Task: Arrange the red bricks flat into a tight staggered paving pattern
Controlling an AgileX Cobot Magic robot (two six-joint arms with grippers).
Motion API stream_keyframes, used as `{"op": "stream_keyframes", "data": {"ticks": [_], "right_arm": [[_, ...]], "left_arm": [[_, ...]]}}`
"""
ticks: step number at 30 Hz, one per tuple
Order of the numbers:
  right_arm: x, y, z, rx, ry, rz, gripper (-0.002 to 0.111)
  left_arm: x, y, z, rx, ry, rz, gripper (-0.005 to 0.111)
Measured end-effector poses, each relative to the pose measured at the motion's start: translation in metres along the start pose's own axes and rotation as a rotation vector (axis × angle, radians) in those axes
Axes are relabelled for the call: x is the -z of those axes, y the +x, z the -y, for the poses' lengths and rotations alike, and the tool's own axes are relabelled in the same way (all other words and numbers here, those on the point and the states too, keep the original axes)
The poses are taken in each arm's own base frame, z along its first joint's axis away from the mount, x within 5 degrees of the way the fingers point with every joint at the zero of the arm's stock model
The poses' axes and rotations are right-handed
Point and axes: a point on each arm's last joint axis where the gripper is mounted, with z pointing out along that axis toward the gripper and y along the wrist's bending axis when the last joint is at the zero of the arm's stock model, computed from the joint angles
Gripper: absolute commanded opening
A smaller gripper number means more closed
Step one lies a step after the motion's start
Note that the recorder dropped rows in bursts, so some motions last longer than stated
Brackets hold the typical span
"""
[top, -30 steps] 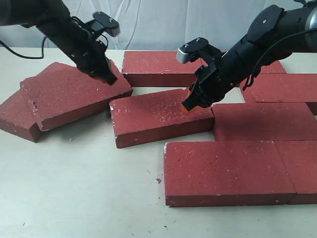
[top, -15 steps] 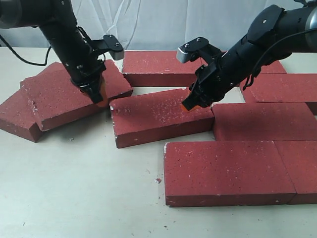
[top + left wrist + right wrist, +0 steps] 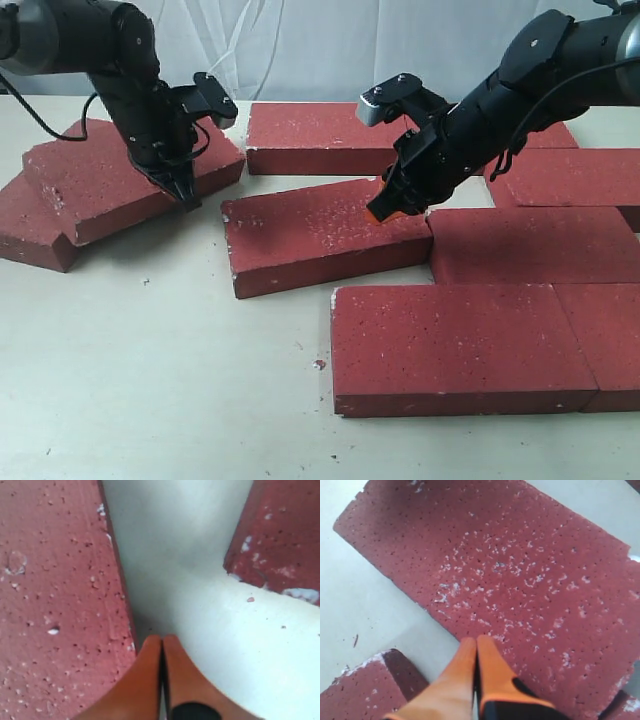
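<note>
Since the earlier frames the left gripper has come off the top of the upper left brick and down to its right-hand edge. That brick has swung away to the left, widening the gap to the centre brick. The right gripper has not shifted.

Left gripper: orange fingers pressed together with nothing between them, tips low over the bare table, just beside the brick's side face.

Right gripper: orange fingers likewise closed and empty, tips over the right-hand part of the centre brick's top.

The upper left brick lies tilted across a lower brick. The centre brick lies flat but skewed, with a wedge-shaped gap open to the back brick. To its right the laid bricks sit flat, edges touching, in offset rows.

All are dark red rectangular slabs, thick, rough and pitted, flecked white, with chipped pale corners. The table is matte and off-white.
</note>
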Motion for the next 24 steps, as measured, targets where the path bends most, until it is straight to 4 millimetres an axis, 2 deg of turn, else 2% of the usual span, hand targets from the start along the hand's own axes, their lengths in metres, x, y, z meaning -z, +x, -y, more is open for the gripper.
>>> {"op": "stream_keyframes", "data": {"ticks": [3,8,10,13,14,16,17,20,24], "right_arm": [[0.000,0.000,0.000,0.000,0.002,0.001,0.000],[0.000,0.000,0.001,0.004,0.011,0.005,0.000],[0.000,0.000,0.002,0.011,0.024,0.004,0.000],[0.000,0.001,0.002,0.022,0.021,-0.013,0.000],[0.002,0.003,0.000,0.035,0.010,-0.032,0.000],[0.010,0.003,-0.003,0.059,0.013,-0.052,0.000],[0.014,0.003,-0.004,0.052,0.008,-0.055,0.000],[0.025,0.012,-0.004,-0.020,-0.054,-0.104,0.000],[0.025,0.013,-0.010,-0.042,-0.111,-0.124,0.000]], "left_arm": [[0.001,0.002,-0.002,0.044,-0.028,-0.020,0.000],[0.018,0.003,-0.007,0.158,-0.096,-0.013,0.000],[0.033,0.003,-0.006,0.174,-0.104,0.005,0.000],[0.070,0.007,-0.002,0.196,-0.116,0.027,0.000],[0.083,0.010,0.003,0.222,-0.090,0.025,0.000],[0.095,0.014,0.017,0.269,0.011,0.034,0.000],[0.095,0.016,0.025,0.288,0.067,0.040,0.000],[0.069,0.034,0.058,0.339,0.285,-0.084,0.000],[0.042,0.045,0.075,0.360,0.296,-0.094,0.000]]}}
